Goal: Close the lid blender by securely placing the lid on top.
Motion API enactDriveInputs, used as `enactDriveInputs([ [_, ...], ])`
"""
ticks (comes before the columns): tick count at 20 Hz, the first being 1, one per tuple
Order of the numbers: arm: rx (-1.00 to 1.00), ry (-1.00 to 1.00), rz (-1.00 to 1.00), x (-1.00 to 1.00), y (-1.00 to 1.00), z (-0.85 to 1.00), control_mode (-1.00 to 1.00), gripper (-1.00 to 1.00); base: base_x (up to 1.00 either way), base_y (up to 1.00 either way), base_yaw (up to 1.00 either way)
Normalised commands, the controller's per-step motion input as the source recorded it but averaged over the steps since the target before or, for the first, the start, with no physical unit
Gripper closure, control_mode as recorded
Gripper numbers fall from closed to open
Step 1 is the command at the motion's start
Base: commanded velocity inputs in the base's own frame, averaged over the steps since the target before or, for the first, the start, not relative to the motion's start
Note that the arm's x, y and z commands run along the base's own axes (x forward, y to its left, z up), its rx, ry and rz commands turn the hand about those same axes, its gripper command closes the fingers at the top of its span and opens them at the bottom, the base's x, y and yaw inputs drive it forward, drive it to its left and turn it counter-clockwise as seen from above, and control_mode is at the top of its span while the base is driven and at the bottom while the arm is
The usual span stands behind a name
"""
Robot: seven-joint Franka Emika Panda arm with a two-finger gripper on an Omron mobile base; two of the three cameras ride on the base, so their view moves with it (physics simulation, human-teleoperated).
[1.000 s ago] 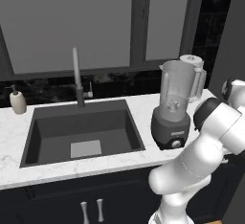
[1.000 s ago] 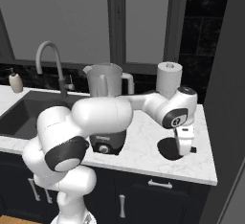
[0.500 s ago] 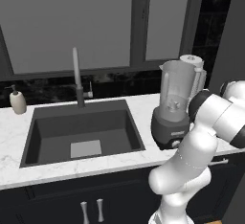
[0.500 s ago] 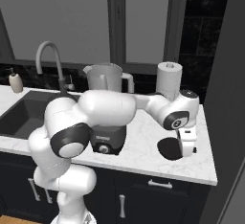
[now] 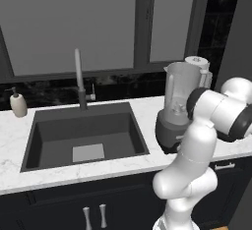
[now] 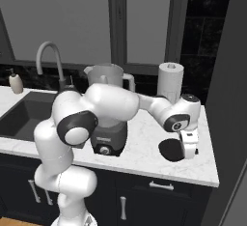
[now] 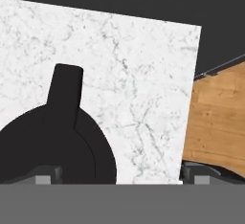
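Step in hand, as judged: approach to the lid (image 6: 171, 149), ahead of any grasp. The lid is seen lying flat on the marble surface (image 6: 140, 152), near the right end, to the right of the blender (image 6: 109, 110) and apart from it. The blender stands on the same surface just right of the sink (image 5: 83, 135), its jar mouth uncovered; a white cylinder (image 6: 171, 81) stands behind, against the far wall.

The claw (image 6: 189, 148) is held just above the surface at the lid's right edge, pointing downward. In the hand view the lid (image 7: 55, 146) is seen at lower left, its tab pointing away across the surface, while the two finger tips (image 7: 195, 177) are seen far apart at the bottom corners. The claw is therefore recorded as spread wide, with nothing held. Contact with the lid cannot be confirmed; none is evident.

Next move, as judged: the claw is off-centre to the lid, so it must be shifted over the disc or its tab and lowered before the fingers are brought together. After that, a lift, a carry leftward over the jar, and a level placing onto the mouth will be called for. A flat disc on a flat surface offers little to pinch; slipping is a risk.
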Motion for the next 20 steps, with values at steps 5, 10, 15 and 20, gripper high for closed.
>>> enactDriveInputs([
  [5,0.00,0.00,0.00,0.02,-0.21,-0.14,-1.00,-1.00,0.00,0.00,0.00],
  [10,0.00,0.00,0.00,0.15,-0.04,-0.03,-1.00,-1.00,0.00,0.00,0.00],
  [15,0.00,0.00,0.00,0.26,0.00,-0.06,-1.00,-1.00,0.00,0.00,0.00],
  [20,0.00,0.00,0.00,0.13,-0.01,-0.19,-1.00,-1.00,0.00,0.00,0.00],
])
